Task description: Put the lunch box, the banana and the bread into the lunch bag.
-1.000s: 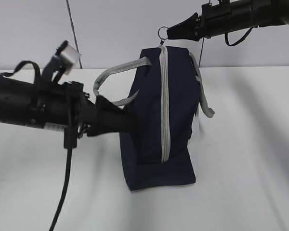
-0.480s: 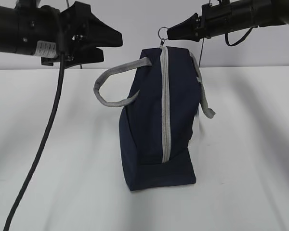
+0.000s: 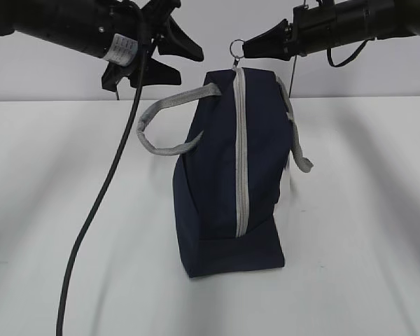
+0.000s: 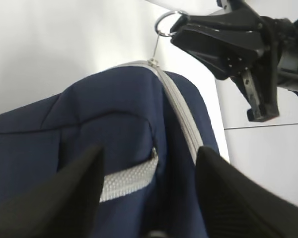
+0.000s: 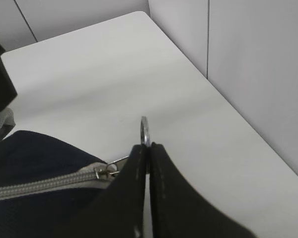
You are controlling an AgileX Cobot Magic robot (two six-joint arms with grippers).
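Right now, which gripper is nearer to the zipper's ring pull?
Right. The right gripper is shut on the ring pull; the left gripper hovers open, apart, above the lunch bag.

Bright, even overhead light — soft diffuse shadows across the white table. Slightly washed out; close fingers blurred in both wrist views.

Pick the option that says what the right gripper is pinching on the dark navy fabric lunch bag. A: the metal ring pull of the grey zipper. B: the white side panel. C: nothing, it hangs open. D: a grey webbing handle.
A: the right gripper has its jaws shut on the metal ring pull at the top end of the grey zipper of the dark navy fabric lunch bag.
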